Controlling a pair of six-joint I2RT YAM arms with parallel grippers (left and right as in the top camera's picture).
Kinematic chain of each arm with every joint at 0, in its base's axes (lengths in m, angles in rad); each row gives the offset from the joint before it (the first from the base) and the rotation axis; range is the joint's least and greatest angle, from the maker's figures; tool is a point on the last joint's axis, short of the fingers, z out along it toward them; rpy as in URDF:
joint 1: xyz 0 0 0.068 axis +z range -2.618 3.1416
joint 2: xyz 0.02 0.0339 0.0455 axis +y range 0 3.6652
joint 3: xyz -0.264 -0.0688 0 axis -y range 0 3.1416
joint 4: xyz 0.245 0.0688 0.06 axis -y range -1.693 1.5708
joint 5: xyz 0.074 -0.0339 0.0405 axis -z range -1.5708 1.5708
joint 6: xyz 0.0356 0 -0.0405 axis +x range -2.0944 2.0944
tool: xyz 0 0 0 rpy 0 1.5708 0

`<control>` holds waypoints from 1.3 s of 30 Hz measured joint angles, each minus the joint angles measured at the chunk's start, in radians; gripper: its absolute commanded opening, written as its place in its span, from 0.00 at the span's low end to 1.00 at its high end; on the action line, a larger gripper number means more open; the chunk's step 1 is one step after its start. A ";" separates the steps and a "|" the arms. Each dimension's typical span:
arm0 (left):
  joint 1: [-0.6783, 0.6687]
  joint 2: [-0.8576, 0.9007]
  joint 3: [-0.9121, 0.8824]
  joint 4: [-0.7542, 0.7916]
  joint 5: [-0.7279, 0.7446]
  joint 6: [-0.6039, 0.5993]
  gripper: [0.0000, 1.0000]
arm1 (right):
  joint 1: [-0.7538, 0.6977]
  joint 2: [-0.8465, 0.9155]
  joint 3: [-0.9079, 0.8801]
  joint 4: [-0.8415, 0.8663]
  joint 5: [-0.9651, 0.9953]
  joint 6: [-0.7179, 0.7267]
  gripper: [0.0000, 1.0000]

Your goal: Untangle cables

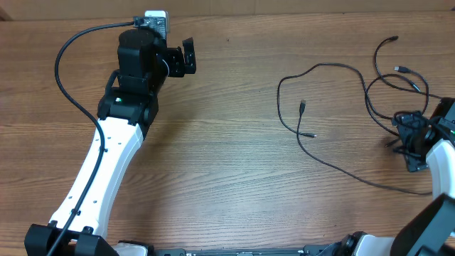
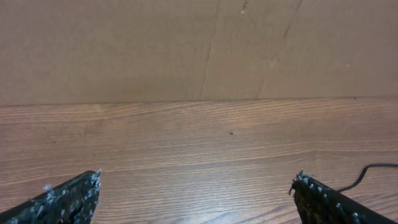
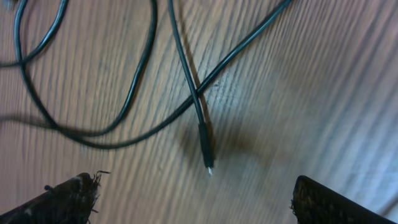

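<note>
**Both end effectors open and empty; cables lie on the right of the table**

Our right end effector point(image 3: 196, 190) has its jaws spread wide with nothing between them. Just ahead of it, in the right wrist view, one of the cables point(image 3: 198, 92) crosses another, and a small plug end point(image 3: 206, 146) with a silvery tip lies on the wood beyond the gap between the fingers. From overhead, the right end effector point(image 1: 409, 142) sits at the right edge, over the denser part of the cables point(image 1: 341, 66). The cords run in loose overlapping loops toward the middle of the table point(image 1: 234, 163); we cannot tell where each one starts and ends.

Our left end effector point(image 2: 196, 186) is also wide open and holds nothing. From overhead, it point(image 1: 186, 57) is near the far edge, well apart from the cables, facing a plain brown wall point(image 2: 186, 50).
</note>
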 measured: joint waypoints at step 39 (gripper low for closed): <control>0.000 0.000 0.000 0.000 0.000 -0.034 0.99 | -0.116 0.124 0.000 -0.026 0.040 -0.084 1.00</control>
